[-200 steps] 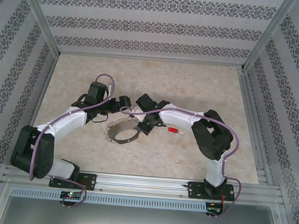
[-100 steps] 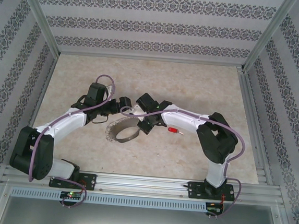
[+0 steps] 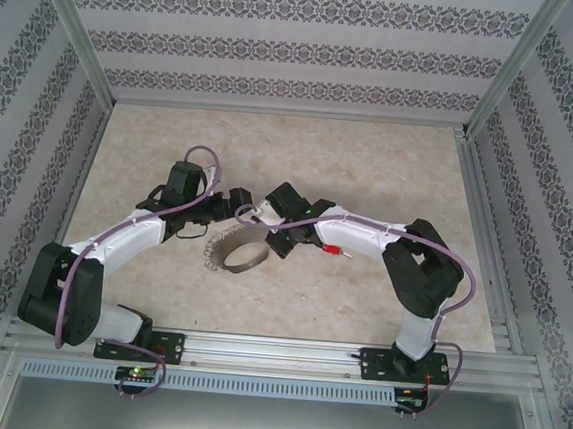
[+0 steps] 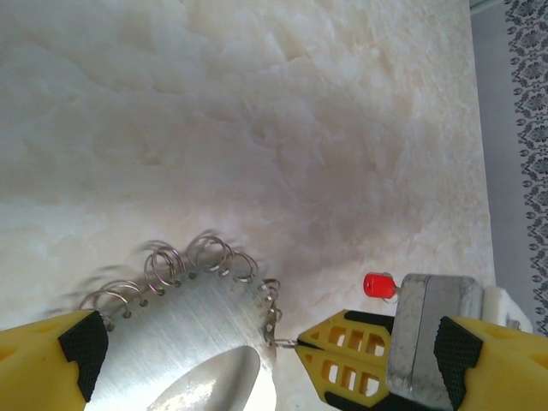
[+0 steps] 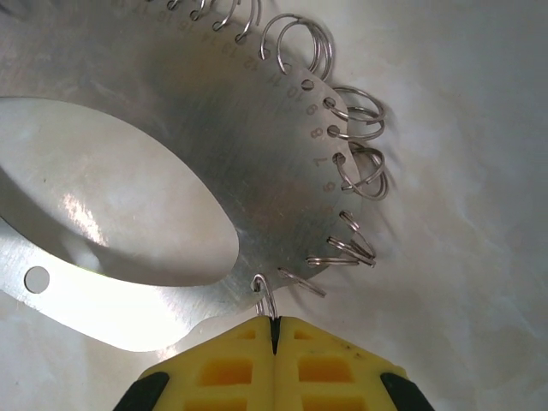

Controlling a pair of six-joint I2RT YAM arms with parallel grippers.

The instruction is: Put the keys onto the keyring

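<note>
The right gripper point(image 5: 274, 330) pinches one small ring point(image 5: 265, 295) on the keyring point(image 5: 257, 171); the left gripper point(image 4: 269, 347) gapes wide. A tug could slip the thin wire free, with the red piece point(image 4: 377, 285) lying apart.

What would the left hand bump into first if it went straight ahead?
Probably the keyring: its hoop sits just ahead, in the gap of the open left hand. The right hand pinches a small ring on the hoop's rim close by. Depth is hard to judge here.
</note>
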